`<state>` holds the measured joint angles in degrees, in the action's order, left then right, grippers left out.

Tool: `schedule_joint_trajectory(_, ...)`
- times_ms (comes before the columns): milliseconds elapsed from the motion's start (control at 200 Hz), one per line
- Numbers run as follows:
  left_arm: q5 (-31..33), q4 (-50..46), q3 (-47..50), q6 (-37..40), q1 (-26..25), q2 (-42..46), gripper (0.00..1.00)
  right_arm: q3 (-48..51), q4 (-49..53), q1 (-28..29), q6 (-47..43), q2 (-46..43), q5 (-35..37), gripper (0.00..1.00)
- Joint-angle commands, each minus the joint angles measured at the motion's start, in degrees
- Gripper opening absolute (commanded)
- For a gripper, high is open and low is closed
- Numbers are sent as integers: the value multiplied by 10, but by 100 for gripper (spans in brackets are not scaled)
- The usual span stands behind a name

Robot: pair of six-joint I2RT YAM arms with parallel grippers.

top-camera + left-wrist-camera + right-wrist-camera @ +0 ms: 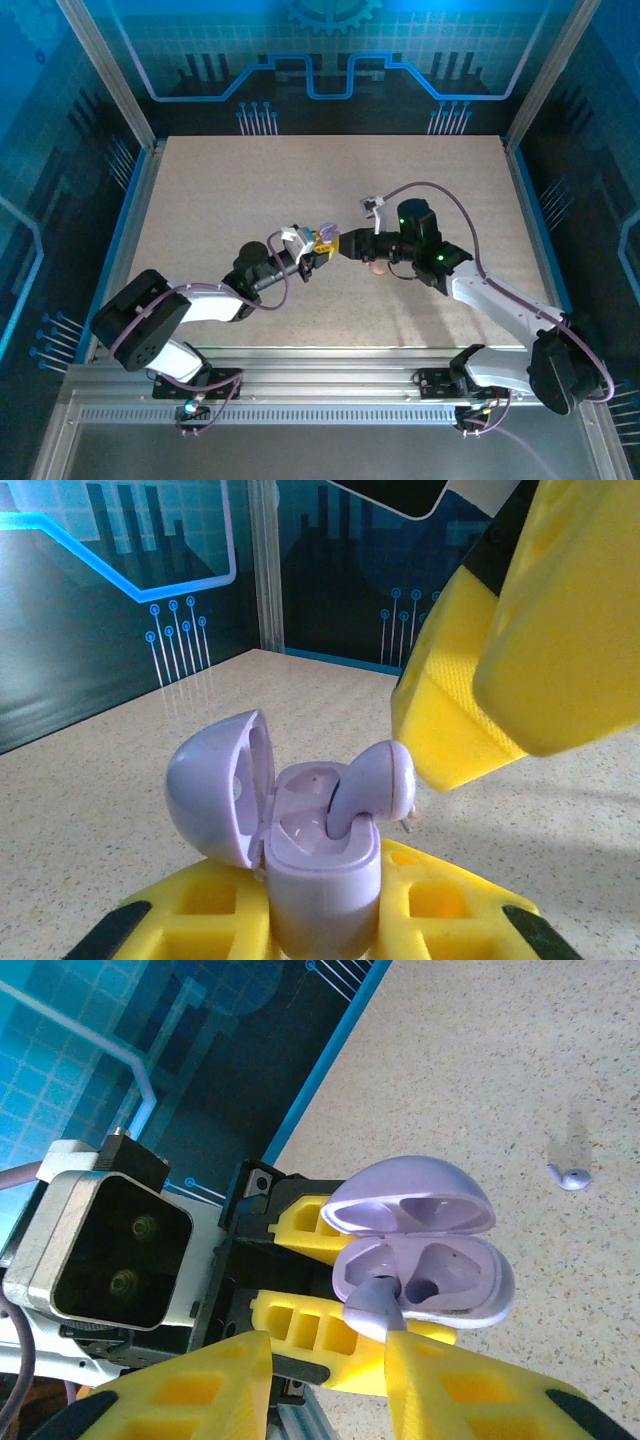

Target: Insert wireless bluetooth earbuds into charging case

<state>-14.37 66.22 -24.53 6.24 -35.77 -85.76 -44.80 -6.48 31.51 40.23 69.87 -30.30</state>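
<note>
**Seating the first earbud, mid-table.** The left gripper [320, 905] is clamped on the body of the charging case [318, 865] and holds it off the table [90, 780], with the lid [215, 785] swung open to the left. One earbud [375, 780] stands with its stem in one of the two wells and its rounded head tipped up and to the right, so it is not yet seated. The other well is bare.

The right gripper [328, 1365] meets the case from the right. Its jaws stand a little apart and one fingertip [440, 750] touches the earbud's head. You cannot tell from these views whether the earbud is pinched or only leaned on.

The second earbud [572, 1175] lies on the table, well apart from the case.

To do this step well:
- Keep the left grip firm and the case level.
- Line the stem up with the well before you press, because a tilted stem is likely to jam or pop out.
- Push down along the stem's axis with a light touch, not sideways toward the lid.
- Release only when the head sits flush.
- Keep the right fingers clear of the lid hinge.
</note>
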Motion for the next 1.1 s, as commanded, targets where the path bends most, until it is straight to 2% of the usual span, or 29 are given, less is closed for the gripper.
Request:
schedule_joint_trajectory(0, -11, 3, -7, 14, -4, 13, 16, -20, -20, 7, 6, 10, -15, 35)
schedule_joint_trajectory(650, -10, 3, -7, 17, -3, 14, 16, -44, -32, 25, 0, 39, -12, 32)
schedule_joint_trajectory(840, -10, 1, -6, 18, -3, 15, 16, -53, -18, 25, -6, 41, -9, 36)
schedule_joint_trajectory(1096, 0, -4, -4, 21, -4, 20, 16, -70, 7, 24, -25, 19, 3, 36)
